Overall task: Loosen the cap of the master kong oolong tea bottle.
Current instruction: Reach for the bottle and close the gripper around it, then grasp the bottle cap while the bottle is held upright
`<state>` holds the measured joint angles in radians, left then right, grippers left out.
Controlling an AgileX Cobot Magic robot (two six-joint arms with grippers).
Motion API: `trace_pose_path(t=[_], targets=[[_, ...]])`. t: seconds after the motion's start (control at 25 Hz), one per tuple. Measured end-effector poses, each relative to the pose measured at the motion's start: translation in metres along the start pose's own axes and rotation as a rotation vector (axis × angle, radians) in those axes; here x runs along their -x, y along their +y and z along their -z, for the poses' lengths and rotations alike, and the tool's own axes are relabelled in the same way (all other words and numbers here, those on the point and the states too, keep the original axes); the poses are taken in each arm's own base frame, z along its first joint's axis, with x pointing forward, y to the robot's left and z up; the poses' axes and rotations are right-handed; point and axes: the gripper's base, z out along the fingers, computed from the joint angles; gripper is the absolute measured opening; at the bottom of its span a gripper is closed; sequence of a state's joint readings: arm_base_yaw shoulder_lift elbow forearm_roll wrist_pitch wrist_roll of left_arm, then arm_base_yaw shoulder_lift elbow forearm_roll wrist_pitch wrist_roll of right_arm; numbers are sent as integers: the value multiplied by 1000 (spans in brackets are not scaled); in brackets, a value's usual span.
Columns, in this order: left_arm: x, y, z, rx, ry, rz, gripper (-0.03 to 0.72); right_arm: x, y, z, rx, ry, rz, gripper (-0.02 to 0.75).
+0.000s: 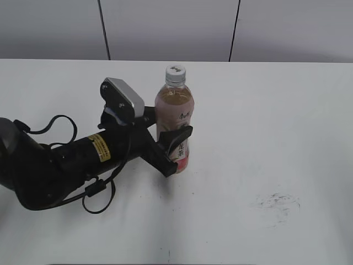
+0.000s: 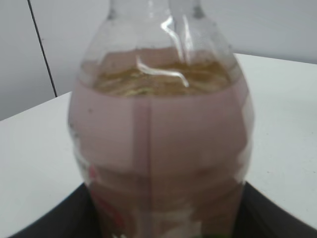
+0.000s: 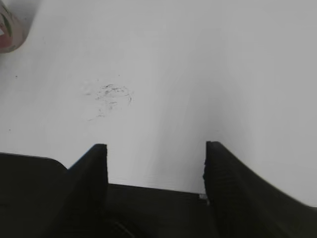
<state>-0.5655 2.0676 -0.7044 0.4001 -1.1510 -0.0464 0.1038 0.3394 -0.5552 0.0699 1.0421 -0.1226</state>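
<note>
- The left gripper (image 1: 175, 144) clamps the lower body of the upright master kong oolong tea bottle (image 1: 174, 118).
- The cap (image 1: 175, 70) sits above, untouched.
- The right gripper (image 3: 156, 171) is spread, well apart.

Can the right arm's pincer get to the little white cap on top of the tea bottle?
Probably yes. The small round white cap stands bare above the slim clear plastic tea bottle; the left pincer grips lower down. The right pincer is open over bare white table.

The bottle (image 1: 174, 124) stands upright mid-table (image 1: 276, 110), cap (image 1: 175, 70) on top, scuff marks (image 1: 277, 202) to its right.
</note>
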Motion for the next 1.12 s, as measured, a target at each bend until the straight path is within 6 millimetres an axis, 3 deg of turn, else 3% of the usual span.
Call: trace_pose_path(t=[0.2,0.32,0.52,0.76,0.96,1.12], targets=[[0,0,0,0,-3,1,389,55,-7,-40,22,184,-7,461],[0,0,0,-1,-5,1,389,91,-9,-73,67,289,-20,461],[0,0,0,-4,-7,-2,389,145,2,-122,173,365,-7,461],[0,-1,0,-13,-9,-6,389,193,62,-164,287,409,80,461],[0,-2,0,-17,-10,-7,389,228,123,-181,362,428,115,461],[0,-2,0,-17,-10,-7,389,241,160,-191,366,465,137,461]])
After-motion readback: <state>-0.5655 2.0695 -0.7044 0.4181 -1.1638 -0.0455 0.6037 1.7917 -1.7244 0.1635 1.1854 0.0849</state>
